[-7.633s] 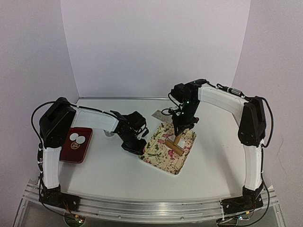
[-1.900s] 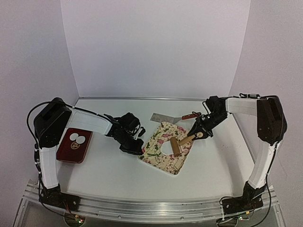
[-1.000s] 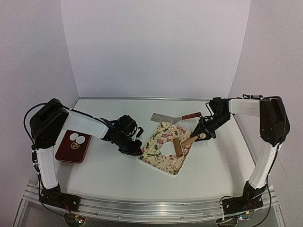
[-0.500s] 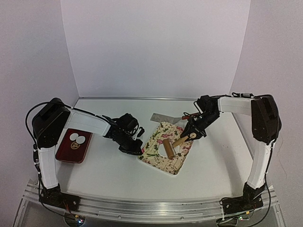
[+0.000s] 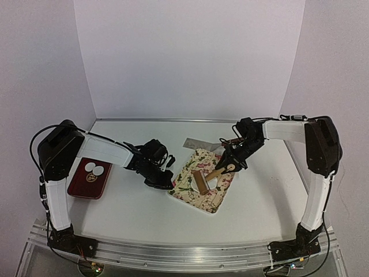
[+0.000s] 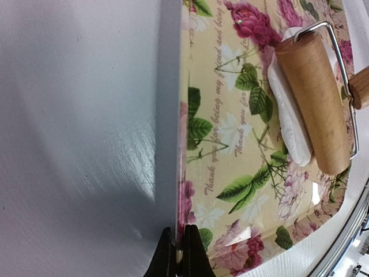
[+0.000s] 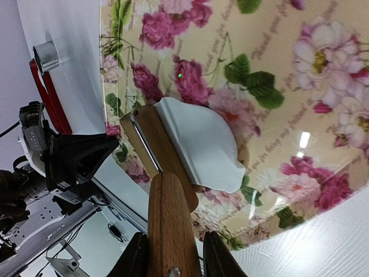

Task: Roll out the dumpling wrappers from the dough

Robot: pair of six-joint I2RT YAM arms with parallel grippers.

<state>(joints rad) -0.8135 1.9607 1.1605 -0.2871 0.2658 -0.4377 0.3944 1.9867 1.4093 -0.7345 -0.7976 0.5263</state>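
A floral tray (image 5: 185, 182) lies mid-table. On it a flattened white sheet of dough (image 7: 199, 141) lies partly under a wooden roller (image 6: 314, 104). My right gripper (image 7: 173, 254) is shut on the roller's wooden handle (image 5: 218, 171), which slants up to the right. The roller's barrel (image 5: 201, 181) rests across the dough (image 5: 212, 180). My left gripper (image 6: 179, 254) is shut on the tray's left rim (image 6: 180, 173) and appears at the tray's left edge (image 5: 165, 180) in the top view. Two round white dumpling wrappers (image 5: 90, 167) lie on a dark red plate (image 5: 86, 186) at the left.
A metal scraper (image 5: 199, 142) with a red handle (image 5: 233, 140) lies behind the tray. A small metal ring cutter (image 7: 46, 55) stands beyond the tray near the red plate's edge (image 7: 49, 92). White walls close the back and sides.
The right gripper has pushed the roller leftward across the tray, from the dough's right side onto it. The left gripper has stayed clamped on the tray's rim.
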